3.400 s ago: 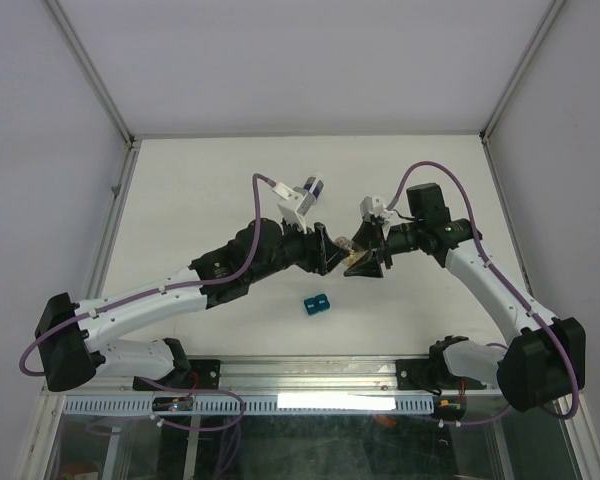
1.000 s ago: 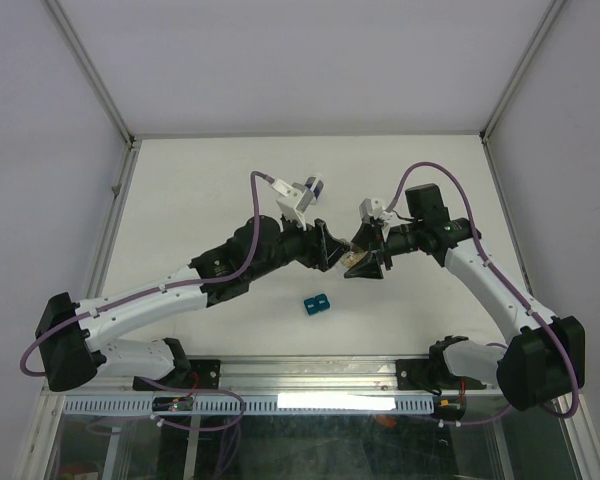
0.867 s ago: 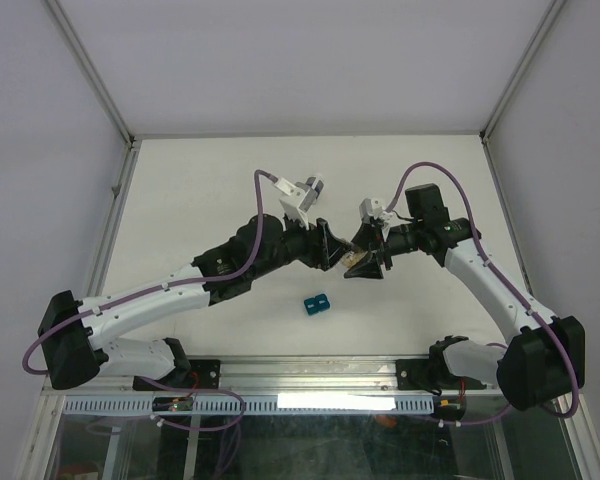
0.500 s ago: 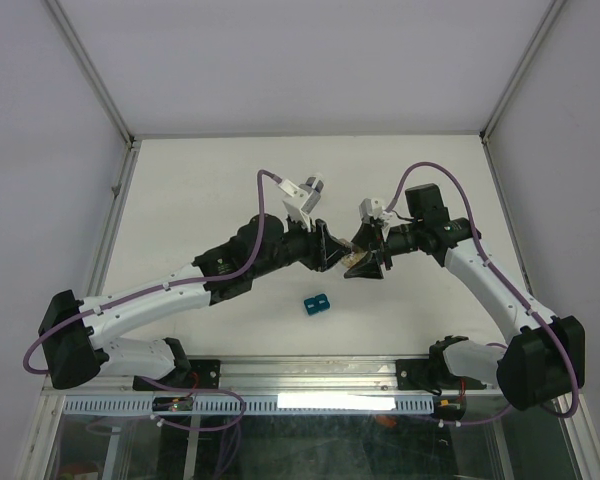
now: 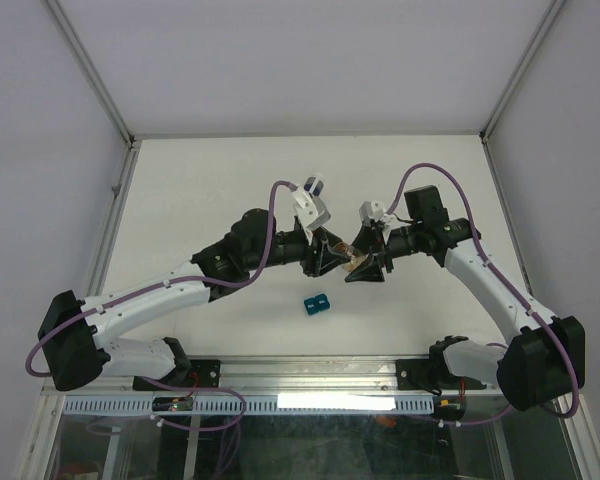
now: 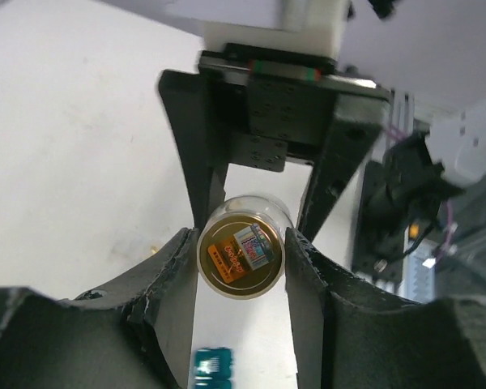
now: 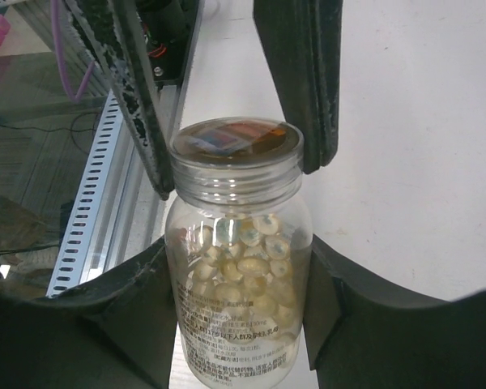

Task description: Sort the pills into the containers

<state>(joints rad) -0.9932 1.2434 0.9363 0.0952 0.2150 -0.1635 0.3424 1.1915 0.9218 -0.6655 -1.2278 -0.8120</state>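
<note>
My right gripper (image 5: 368,264) (image 7: 236,263) is shut on a clear plastic pill bottle (image 7: 239,324) and holds it in the air above mid-table. The pills (image 7: 247,271) inside are pale yellow and fill the bottle nearly up to its neck. The bottle's amber cap (image 6: 240,259) (image 7: 235,138) carries a colourful sticker. My left gripper (image 5: 332,259) (image 6: 241,247) is shut on that cap, one finger pressed on each side. In the top view the bottle (image 5: 352,262) is a small amber spot between the two grippers. No small clear cup shows in any view.
A small teal block (image 5: 315,303) (image 6: 212,366) lies on the white table below the grippers. A white jar with a dark-blue band (image 5: 314,186) stands behind the left wrist. The metal rail of the table's near edge (image 7: 89,211) runs below the bottle.
My left wrist has rolled while its fingers stay on the cap, and its white camera mount has swung to the right. The right arm and bottle have barely moved.
</note>
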